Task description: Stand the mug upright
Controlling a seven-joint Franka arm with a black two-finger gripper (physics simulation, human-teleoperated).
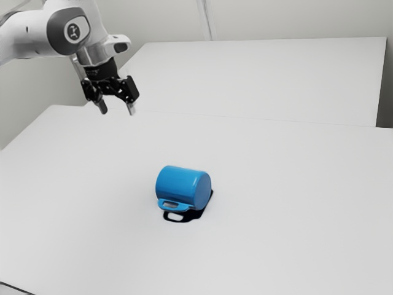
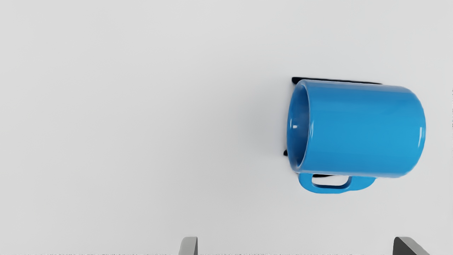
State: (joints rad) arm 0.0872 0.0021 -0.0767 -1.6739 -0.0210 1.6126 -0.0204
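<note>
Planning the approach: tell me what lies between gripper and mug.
In the exterior view, bare white tabletop stretches between the raised, open gripper and the mug on its side.

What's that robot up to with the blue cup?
Nothing is being handled just now. The blue mug lies on its side on the white table, its handle sticking out sideways. The robot's gripper hangs above the table, its two fingers apart with nothing between them. The job is to set the mug upright, and that isn't done yet.
</note>
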